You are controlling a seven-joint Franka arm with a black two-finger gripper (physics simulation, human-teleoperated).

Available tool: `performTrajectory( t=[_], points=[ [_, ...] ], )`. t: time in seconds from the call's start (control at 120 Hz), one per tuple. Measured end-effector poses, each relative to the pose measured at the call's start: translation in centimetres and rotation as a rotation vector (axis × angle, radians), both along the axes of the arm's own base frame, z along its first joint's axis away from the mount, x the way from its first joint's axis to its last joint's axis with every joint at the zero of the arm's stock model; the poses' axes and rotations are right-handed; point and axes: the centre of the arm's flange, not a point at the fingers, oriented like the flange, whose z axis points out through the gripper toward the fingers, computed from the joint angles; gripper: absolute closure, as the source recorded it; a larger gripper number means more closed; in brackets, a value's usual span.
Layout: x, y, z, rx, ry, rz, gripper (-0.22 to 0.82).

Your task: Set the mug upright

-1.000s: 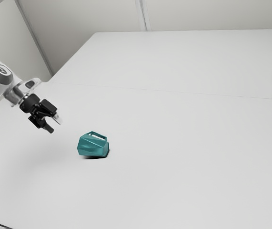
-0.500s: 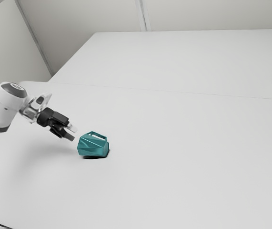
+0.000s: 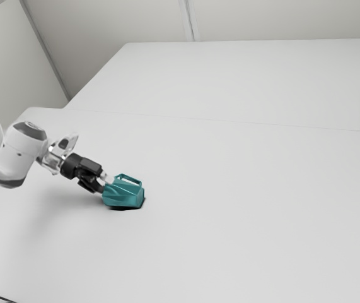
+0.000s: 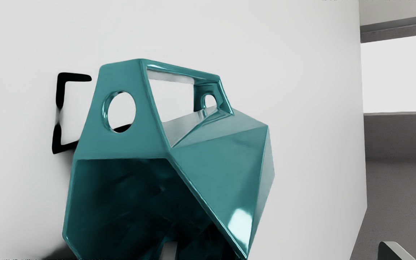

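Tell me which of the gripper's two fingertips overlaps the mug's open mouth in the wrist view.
The fingertip seen against the dark inside of the mug; the other fingertip shows clear of the mug, past its faceted side.

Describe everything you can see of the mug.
The mug is teal, glossy and faceted, perhaps glazed ceramic. Its angular handle has round holes. It lies on its side on the table, handle uppermost, mouth toward the open gripper. One finger overlaps the mouth; I can't tell whether it touches.

Broad white table point(image 3: 243, 240), pale walls point(image 3: 104, 25), soft light
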Motion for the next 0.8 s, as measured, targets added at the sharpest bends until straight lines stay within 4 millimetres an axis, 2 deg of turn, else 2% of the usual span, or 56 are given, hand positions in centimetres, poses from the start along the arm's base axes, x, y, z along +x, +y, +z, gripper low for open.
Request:
performTrajectory(
  t=[0.1,0.275,0.383,0.508,0.692,0.8],
  points=[
    [-0.6,-0.2,-0.9,-0.03,0.009,0.032,0.09],
    [-0.7,-0.1,-1.0,-0.052,-0.003,0.058,0.46],
    [-0.5,-0.2,-0.9,-0.055,-0.011,0.06,0.61],
    [-0.4,-0.2,-0.5,-0.057,-0.022,0.057,0.7],
    [-0.5,-0.3,0.5,-0.07,-0.041,0.047,0.76],
    [-0.5,-0.3,2.2,-0.072,-0.074,0.041,0.77]
  ],
)
